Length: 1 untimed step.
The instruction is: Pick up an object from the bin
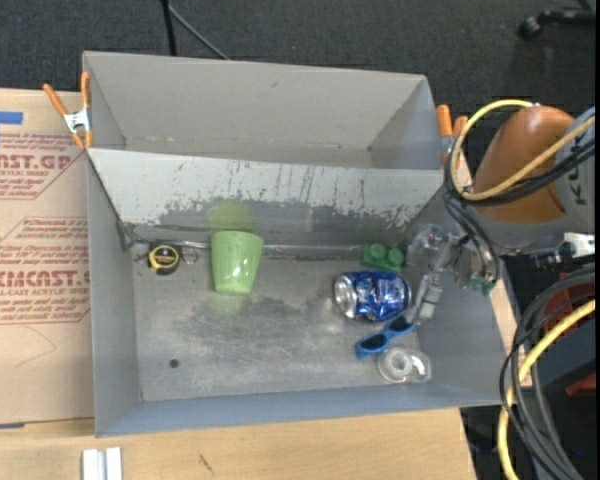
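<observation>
The gripper [427, 290] hangs just right of the crushed blue metal can [370, 296] in the grey metal bin [260, 363]; open or closed, I cannot tell.

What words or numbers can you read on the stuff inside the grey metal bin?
Crushed blue and silver metal drink can: there are markings, but they are too blurred to read.
Small round yellow tape measure: its dark face is too small to read.
Light green plastic cup: no writing visible.
So no text on the things in the bin can be quoted.
</observation>
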Each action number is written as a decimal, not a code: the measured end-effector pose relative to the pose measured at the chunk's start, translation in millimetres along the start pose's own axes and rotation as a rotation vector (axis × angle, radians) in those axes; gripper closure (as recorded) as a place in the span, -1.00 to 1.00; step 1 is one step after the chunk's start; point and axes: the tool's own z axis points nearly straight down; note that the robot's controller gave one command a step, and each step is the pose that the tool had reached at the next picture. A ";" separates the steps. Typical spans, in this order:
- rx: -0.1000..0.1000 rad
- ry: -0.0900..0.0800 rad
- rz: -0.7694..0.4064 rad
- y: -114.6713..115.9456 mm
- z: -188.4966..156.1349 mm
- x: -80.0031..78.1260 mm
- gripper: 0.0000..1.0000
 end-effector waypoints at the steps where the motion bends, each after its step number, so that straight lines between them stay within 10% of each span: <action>1: -0.001 0.005 -0.177 -2.2 57.0 0.2 -1.00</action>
